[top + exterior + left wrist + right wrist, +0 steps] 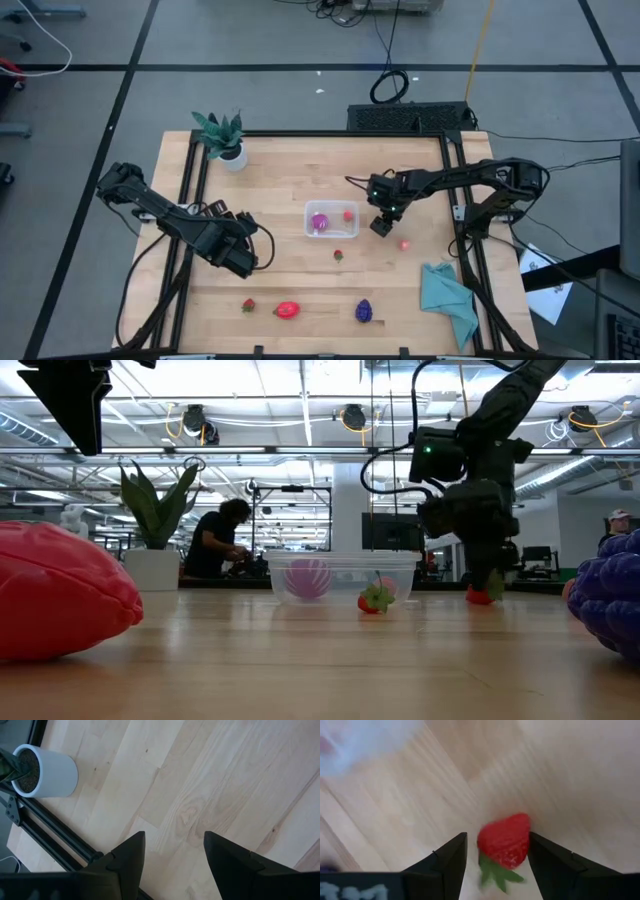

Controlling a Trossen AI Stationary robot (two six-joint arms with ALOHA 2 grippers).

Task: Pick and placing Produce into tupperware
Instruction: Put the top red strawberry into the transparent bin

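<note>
Item: small strawberry, toy produce, red with a green leafy cap. Location: on the wooden surface, just beside the tupperware on its right-arm side, between the two fingers of the right claw. The claw's jaws stand partly open around the berry, with a sliver of gap visible on one side only; no firm grip is evident, and it still appears to rest on the wood.

Handling, judged: light, probably hollow plastic or rubber, smooth-skinned and tapered, so liable to squirt out or roll if pinched near the tip. The best hold looks to be across the broad shoulders of the body, just below the cap, with the pads square to the sides. The leaves seem thin and flexible, so a poor place to clamp. Not fragile; moderate pressure should do.

Item: tupperware, clear and rigid-looking, thin-walled, near the middle of the surface. It holds a magenta ball and a small red piece. Likely light enough to slide if nudged.

Remaining stock, loose on the surface: another small strawberry near the container; a third, a bigger red piece and a dark purple cluster along the near edge.

Left claw: part open, empty, parked over bare wood well apart from the produce.
</note>
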